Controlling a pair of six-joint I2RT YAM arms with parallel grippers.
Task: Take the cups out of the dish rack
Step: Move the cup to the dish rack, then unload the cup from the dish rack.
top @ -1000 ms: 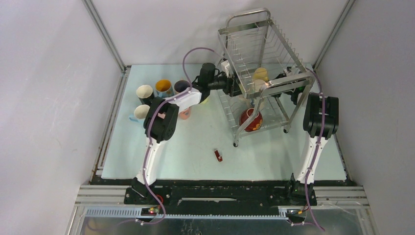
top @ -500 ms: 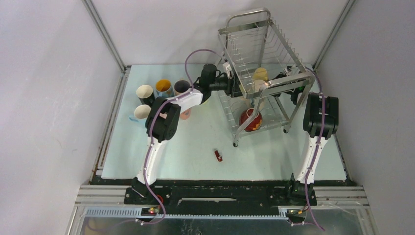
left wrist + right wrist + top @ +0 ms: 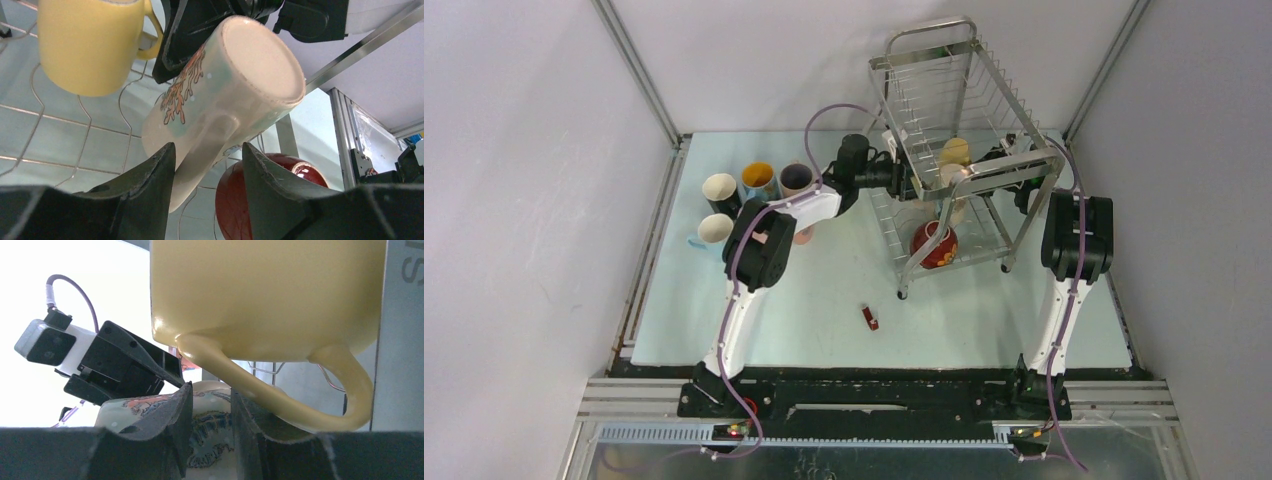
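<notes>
The chrome wire dish rack [image 3: 924,56] stands at the back right. Its lower tier holds a yellow mug [image 3: 956,151] [image 3: 90,45] [image 3: 265,300] and a tilted cream patterned mug [image 3: 948,176] [image 3: 235,75] [image 3: 210,435]. A dark red mug [image 3: 934,244] [image 3: 235,200] sits on the lower tier. My left gripper [image 3: 911,180] [image 3: 208,160] reaches in from the left, open, its jaws either side of the cream mug's handle. My right gripper [image 3: 980,172] [image 3: 210,395] reaches in from the right in front of the yellow mug, jaws a little apart, right behind the cream mug.
Several mugs stand on the table at the left: black [image 3: 720,190], blue with a yellow inside [image 3: 759,178], purple [image 3: 796,178], light blue [image 3: 712,230], and pink [image 3: 802,235] half hidden by the left arm. A small dark red fragment [image 3: 869,319] lies at centre front.
My left gripper has pushed further right into the rack, up to the cream mug. The rack and red mug shifted slightly left. The right arm has barely moved.
</notes>
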